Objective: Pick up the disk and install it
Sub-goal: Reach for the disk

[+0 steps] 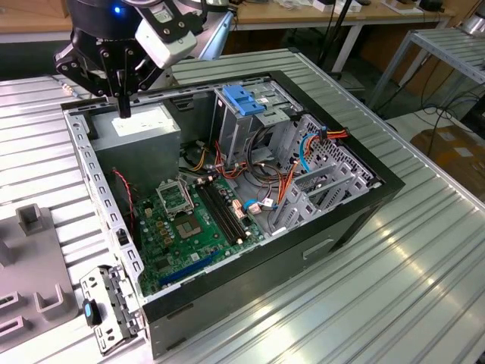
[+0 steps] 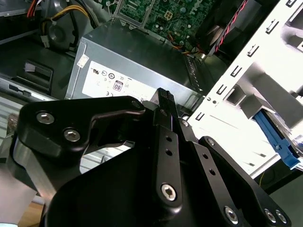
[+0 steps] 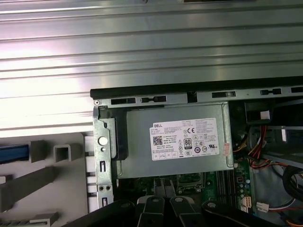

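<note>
Open desktop computer case (image 1: 100, 189) lying on its side on a ribbed aluminium table (image 1: 364, 303), side panel off for access from above.

Held inside the case: a grey power supply (image 1: 140, 129) with a white label, tucked into the far corner; a green motherboard (image 1: 193, 227) flat on the floor; a metal drive cage (image 1: 235, 133) topped by a blue latch (image 1: 242, 98); bundles of orange and red cables (image 1: 292, 171) trailing towards the exterior view's right.

Black gripper (image 1: 123, 112) hanging fingers-down just above the power supply, jaws pressed together with nothing between them.

Beside the case, at the exterior view's left, a grey moulded fixture (image 1: 30, 250) with raised blocks, suited to keeping parts at a fixed spot for pick-up. In the first wrist view, a long blue strip lying in that fixture and cut off by the frame edge: probably a carrier rail of the disk (image 3: 12, 153). Same rail of the disk (image 2: 277, 139) in the second wrist view, just beyond the case's pale perforated rim. Outside the case, well apart from the gripper. Neither picked up nor installed.
</note>
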Motion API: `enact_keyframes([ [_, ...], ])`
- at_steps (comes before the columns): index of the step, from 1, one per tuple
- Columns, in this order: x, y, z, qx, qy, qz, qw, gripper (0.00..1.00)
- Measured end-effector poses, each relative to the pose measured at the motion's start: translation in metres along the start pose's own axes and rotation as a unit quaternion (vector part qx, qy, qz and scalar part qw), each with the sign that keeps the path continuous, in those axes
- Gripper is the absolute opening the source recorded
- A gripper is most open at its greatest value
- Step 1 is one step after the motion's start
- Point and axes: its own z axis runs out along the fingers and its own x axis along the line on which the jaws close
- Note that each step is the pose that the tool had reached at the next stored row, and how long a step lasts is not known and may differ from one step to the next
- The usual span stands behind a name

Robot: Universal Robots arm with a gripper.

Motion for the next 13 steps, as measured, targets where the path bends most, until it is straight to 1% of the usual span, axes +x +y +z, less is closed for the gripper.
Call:
enact_keyframes([
  [13,0.0037,-0.0003,0.0001,0.0,0.0002,0.0,1.0,0.11],
])
